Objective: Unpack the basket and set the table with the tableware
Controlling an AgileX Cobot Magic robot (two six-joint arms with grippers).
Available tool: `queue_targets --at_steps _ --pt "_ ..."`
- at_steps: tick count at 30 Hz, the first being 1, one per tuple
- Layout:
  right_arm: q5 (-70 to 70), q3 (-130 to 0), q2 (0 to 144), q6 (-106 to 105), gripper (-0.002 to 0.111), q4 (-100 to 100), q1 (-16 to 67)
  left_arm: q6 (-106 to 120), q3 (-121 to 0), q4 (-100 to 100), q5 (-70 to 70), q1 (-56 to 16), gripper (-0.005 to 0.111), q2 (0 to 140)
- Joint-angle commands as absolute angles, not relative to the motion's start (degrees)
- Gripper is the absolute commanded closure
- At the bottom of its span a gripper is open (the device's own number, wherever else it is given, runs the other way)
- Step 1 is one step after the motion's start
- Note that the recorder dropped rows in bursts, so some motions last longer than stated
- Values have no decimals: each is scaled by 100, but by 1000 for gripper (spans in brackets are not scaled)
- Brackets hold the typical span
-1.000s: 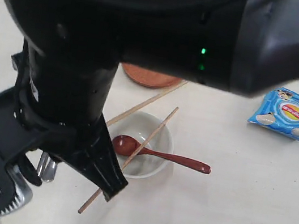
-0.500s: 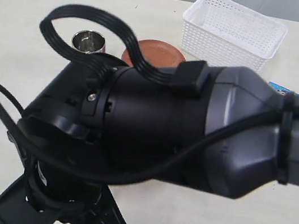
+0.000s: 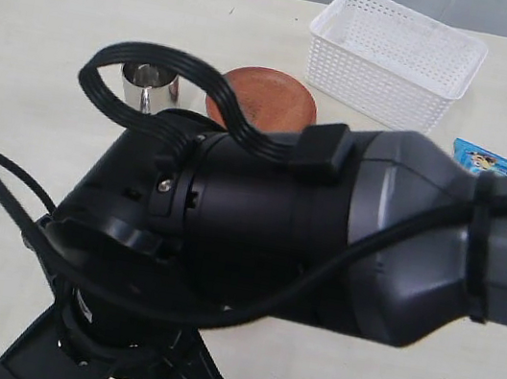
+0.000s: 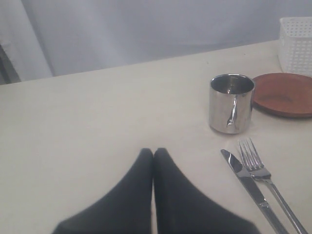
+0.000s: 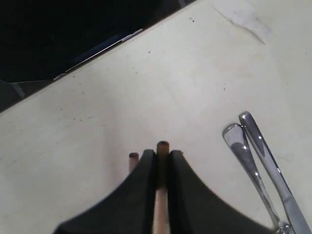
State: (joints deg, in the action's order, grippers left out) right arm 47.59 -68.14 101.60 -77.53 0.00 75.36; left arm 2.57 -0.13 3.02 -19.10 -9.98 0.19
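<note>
Surface: a pale cream table (image 3: 26,35) fills the exterior view, and the left wrist view shows a grey curtain (image 4: 146,29) beyond its far edge.
Basket: the white lattice basket (image 3: 393,52) sits upright at the far right of the table.
Plate: the reddish-brown plate (image 3: 274,96) lies flat just in front of the basket, with its near edge hidden by the arm.
Cup: the shiny steel cup (image 3: 149,86) stands upright just left of the plate, handle facing the left wrist camera.
Knife and fork: the knife (image 4: 243,178) and fork (image 4: 261,170) lie side by side on the table near the cup, tips pointing toward it.
Chip bag: a corner of the blue chip bag (image 3: 487,159) peeks out on the right, behind the arm.
Right arm: the big black right arm (image 3: 305,227) sweeps across the middle, looped with cable (image 3: 158,62), blocking much of the table.
Right gripper: the right gripper (image 5: 162,156) is clamped on a brown chopstick (image 5: 162,145), whose tip pokes out between the fingers.
Second chopstick: the tip of a second chopstick (image 5: 133,157) shows just beside one finger; whether it is gripped, I cannot tell.
Left gripper: the left gripper (image 4: 153,152) has its fingers pressed together with nothing between them, over bare table well apart from the cup.
</note>
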Motion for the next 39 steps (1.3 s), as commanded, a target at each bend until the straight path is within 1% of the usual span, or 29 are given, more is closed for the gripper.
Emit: queue_targets --at_steps 1,10,39 --pt "4743 -6793 10108 -7667 109 -55 7552 255 0 294 -1885 -984 107 0" --pt "4743 -6793 10108 -7024 109 -518 7540 255 0 294 -1885 -984 107 0" --pt "4486 -6793 10108 -7235 109 -136 7540 255 0 294 -1885 -984 107 0"
